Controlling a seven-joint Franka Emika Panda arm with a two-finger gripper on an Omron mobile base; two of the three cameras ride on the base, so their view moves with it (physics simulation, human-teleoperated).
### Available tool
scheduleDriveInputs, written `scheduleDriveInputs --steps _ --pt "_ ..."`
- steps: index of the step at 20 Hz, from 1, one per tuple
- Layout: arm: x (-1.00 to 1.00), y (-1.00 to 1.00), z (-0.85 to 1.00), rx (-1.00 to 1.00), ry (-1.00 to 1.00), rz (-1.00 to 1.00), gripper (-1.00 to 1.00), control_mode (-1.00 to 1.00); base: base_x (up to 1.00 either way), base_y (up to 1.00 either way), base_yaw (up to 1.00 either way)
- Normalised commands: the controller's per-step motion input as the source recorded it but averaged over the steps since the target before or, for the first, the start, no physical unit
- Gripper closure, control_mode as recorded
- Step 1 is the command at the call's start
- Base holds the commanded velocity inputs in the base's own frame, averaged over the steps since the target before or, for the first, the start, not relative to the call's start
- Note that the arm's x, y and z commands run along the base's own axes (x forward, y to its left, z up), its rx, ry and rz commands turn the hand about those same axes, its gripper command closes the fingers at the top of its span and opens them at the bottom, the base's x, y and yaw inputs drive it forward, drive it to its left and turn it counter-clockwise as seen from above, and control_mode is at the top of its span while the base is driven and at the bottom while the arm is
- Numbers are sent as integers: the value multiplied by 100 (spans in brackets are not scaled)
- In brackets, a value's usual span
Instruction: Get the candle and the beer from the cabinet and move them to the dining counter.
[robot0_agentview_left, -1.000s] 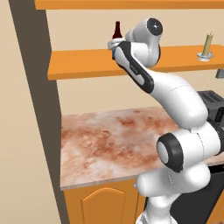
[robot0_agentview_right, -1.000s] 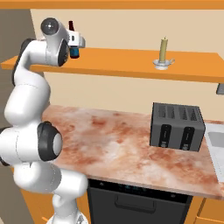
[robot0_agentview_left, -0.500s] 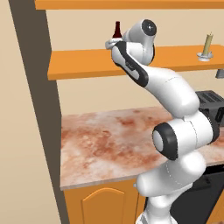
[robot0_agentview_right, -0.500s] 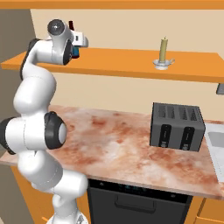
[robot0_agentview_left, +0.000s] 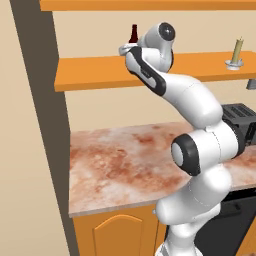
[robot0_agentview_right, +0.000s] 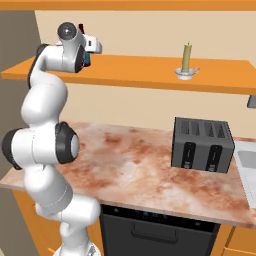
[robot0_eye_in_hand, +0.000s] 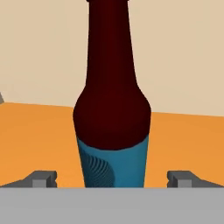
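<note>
A: Beer (robot0_eye_in_hand: 113, 109), a dark brown glass bottle with a narrow neck and a blue label, stands upright in the middle of the hand view, on the orange wooden shelf board of the cabinet (robot0_eye_in_hand: 39, 135).

B: And the gripper (robot0_eye_in_hand: 113, 178)?

A: Spread wide. One dark fingertip (robot0_eye_in_hand: 41, 178) sits at the lower left, the other at the lower right, with the bottle's labelled base between them and a gap on each side. Nothing is pinched.

B: Where does that fall in the base views?

A: In the left base view the bottle's neck (robot0_agentview_left: 133, 34) pokes up at upper centre, just behind the white arm's wrist. In the right base view the arm reaches the shelf (robot0_agentview_right: 150, 70) at the upper left.

B: The other item?

A: A short pale olive-yellow candle (robot0_agentview_right: 187, 56) on a small whitish round dish stands on the same board, well apart to the right; upper right in the left base view (robot0_agentview_left: 237, 50).

B: Below?

A: A reddish-beige mottled marble worktop (robot0_agentview_right: 135, 170) carrying a dark grey four-slot toaster (robot0_agentview_right: 202, 144) at centre right.
</note>
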Motion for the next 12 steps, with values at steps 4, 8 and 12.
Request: scheduleDriveInputs --steps 4,8,12 --pt "26 0 -2 0 0 0 -100 -100 0 0 0" --pt "24 3 -3 0 0 0 -100 -100 0 0 0" --pt "18 6 -5 0 0 0 -100 -100 0 0 0"
